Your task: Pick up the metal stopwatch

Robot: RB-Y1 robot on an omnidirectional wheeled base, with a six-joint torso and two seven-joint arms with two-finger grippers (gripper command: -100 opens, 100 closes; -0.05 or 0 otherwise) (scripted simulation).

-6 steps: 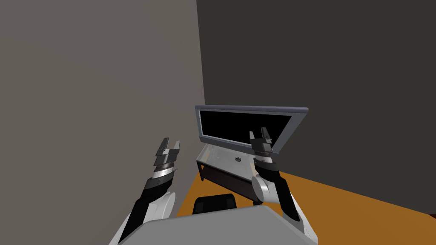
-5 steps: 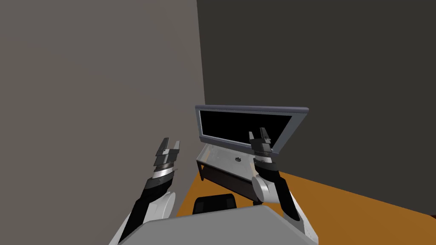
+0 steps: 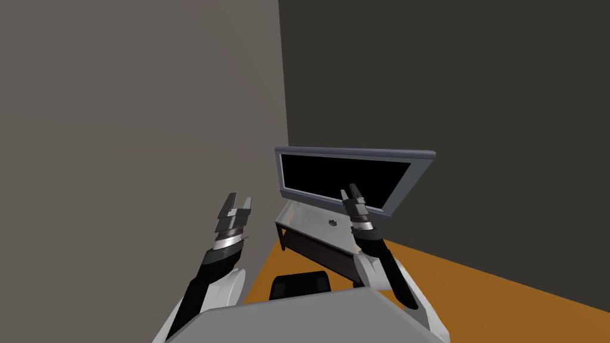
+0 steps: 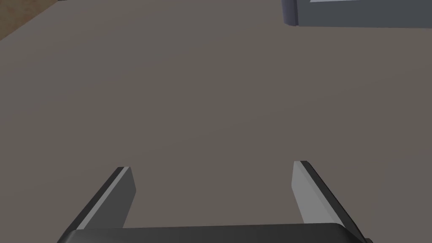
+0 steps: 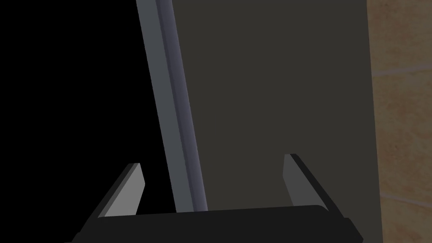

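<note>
A small dark stopwatch (image 3: 333,223) lies on the pale top of a low dark stand (image 3: 310,247) in front of a grey-framed television (image 3: 345,176). My right gripper (image 3: 350,195) hovers above and just right of the stopwatch, open and empty; in its wrist view (image 5: 213,175) the television's grey frame edge (image 5: 171,105) runs between the fingers. My left gripper (image 3: 237,202) is raised left of the stand, near the grey-brown wall, open with nothing between its fingers (image 4: 213,181).
The stand sits in a corner between a grey-brown wall (image 3: 137,119) on the left and a dark wall (image 3: 476,89) behind. Orange floor (image 3: 476,298) spreads to the right. The dark block (image 3: 301,284) before the stand is part of my own body.
My right arm has swung left and turned, bringing its gripper closer over the stopwatch. The head view shifted slightly. The left arm has stayed still.
</note>
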